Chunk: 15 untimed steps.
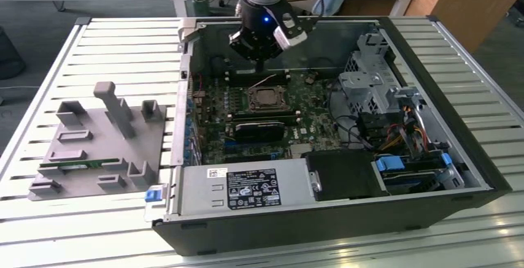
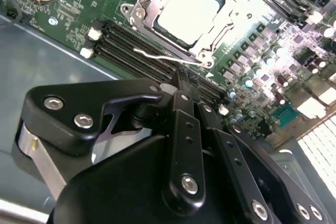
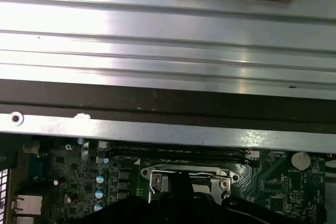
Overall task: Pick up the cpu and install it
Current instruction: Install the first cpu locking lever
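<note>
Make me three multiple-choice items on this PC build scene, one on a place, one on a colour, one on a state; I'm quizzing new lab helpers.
1. Where is the cpu?
A. On the grey holder block
B. In the socket on the motherboard
C. On the slatted table

2. What colour is the motherboard?
A. Green
B. Red
C. White

3. How do the gripper fingers stand?
A. Spread wide around the chip
C. Clamped on a memory stick
B. Closed together with nothing between them

Answers:
1 B: in the second wrist view the silver chip sits inside the socket frame.
2 A: the board is green in the exterior view.
3 B: in the second wrist view the fingers meet above the memory slots, apart from the chip.
</note>
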Each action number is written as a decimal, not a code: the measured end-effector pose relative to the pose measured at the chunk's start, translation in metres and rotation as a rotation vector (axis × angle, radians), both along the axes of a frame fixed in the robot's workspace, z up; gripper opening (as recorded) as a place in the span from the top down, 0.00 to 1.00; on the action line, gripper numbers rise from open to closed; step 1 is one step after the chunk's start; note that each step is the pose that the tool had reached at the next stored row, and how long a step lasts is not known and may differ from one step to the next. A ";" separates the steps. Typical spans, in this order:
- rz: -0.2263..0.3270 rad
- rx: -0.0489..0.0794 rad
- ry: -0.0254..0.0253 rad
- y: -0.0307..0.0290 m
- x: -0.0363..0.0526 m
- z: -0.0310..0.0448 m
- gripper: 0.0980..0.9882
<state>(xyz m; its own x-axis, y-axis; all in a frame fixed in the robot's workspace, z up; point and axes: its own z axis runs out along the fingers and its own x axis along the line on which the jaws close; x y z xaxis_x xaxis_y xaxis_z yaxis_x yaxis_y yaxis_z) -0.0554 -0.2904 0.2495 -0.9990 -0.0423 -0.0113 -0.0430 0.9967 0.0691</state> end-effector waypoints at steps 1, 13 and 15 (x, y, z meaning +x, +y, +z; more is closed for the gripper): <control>0.000 0.000 0.0001 0.0000 0.0001 -0.0018 0.99; 0.000 0.000 0.0000 0.0030 0.0090 -0.0158 0.99; 0.000 0.000 0.0000 0.0031 0.0102 -0.0171 0.99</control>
<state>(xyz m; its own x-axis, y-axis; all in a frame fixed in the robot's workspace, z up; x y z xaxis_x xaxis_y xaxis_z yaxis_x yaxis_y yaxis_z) -0.0452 -0.2873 0.2324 -0.9990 -0.0424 -0.0114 -0.0431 0.9967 0.0687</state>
